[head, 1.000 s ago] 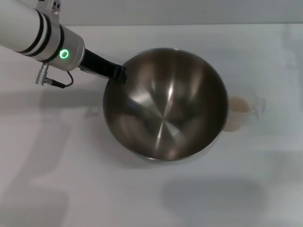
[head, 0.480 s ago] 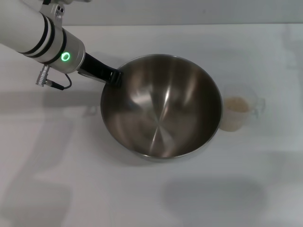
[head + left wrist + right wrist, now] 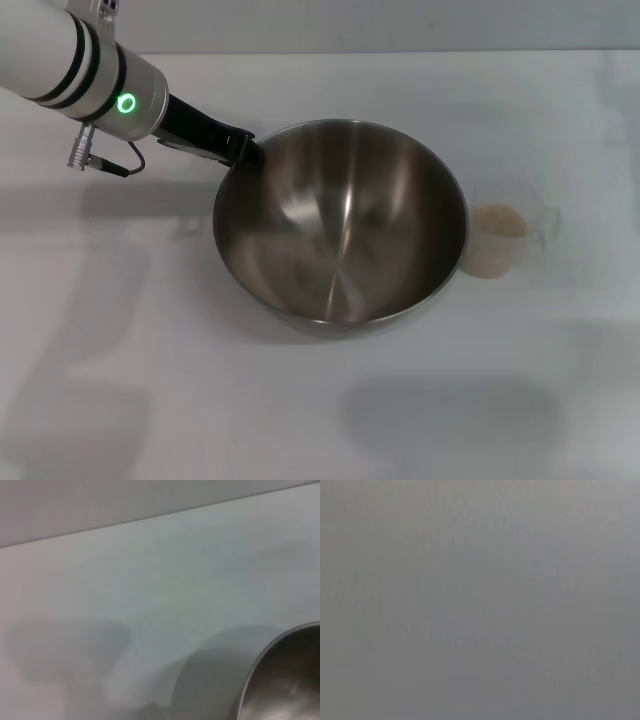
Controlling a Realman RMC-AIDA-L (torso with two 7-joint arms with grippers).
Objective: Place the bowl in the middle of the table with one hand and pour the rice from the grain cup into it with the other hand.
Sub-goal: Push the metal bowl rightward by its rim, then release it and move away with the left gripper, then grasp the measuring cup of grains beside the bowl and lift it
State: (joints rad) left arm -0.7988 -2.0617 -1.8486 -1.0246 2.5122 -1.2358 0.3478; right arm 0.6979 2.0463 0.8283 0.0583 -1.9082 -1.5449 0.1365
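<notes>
The large steel bowl (image 3: pixel 340 235) is in the middle of the white table (image 3: pixel 150 380) in the head view. My left gripper (image 3: pixel 243 150) reaches in from the far left and is opening at the bowl's far-left rim. The bowl's rim also shows in the left wrist view (image 3: pixel 260 667). The small clear grain cup (image 3: pixel 503 240) stands just right of the bowl, apart from it, with pale rice (image 3: pixel 500 222) inside. My right gripper is out of view; the right wrist view shows only plain grey.
The table's far edge (image 3: pixel 400 52) meets a grey wall behind the bowl. Bare tabletop lies in front of the bowl and to its left.
The bowl has settled lower and shifted slightly left, uncovering the whole grain cup. My left arm has drawn back a little toward the far left, letting go of the rim.
</notes>
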